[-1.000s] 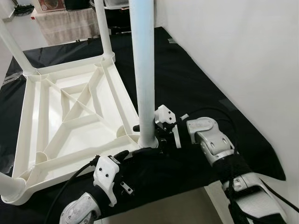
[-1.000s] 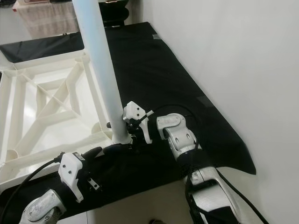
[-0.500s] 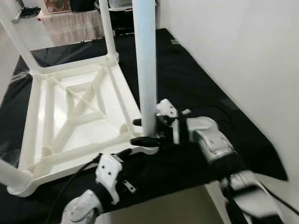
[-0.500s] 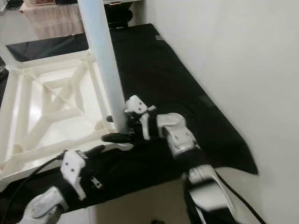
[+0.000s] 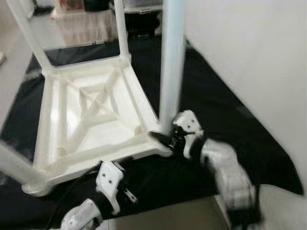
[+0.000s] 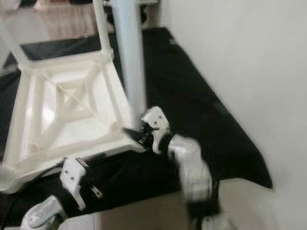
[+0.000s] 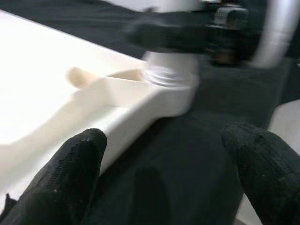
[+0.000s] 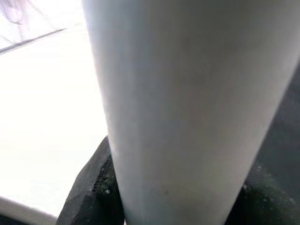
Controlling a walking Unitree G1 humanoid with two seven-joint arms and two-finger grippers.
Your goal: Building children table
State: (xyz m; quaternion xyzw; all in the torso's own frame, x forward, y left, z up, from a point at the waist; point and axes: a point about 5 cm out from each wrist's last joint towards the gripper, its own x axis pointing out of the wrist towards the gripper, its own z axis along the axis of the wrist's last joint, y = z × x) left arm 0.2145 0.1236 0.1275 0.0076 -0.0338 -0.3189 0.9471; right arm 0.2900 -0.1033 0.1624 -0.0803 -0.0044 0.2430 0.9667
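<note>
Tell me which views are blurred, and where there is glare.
Both eye views are smeared, most on the right arm; glare lies on the floor behind the table. In the left wrist view the right gripper at the table leg is smeared. The right wrist view is soft, the tabletop washed out.

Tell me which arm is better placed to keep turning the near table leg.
Right: its tool already sits around the leg at the base. The left tool is open on the black mat.

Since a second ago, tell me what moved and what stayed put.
The camera shifted, so the whole scene slid. The right claw stays clamped low on the near leg, close to its corner socket. The left claw still hovers open, just short of the tabletop. The tabletop stays upside down on the black mat.
</note>
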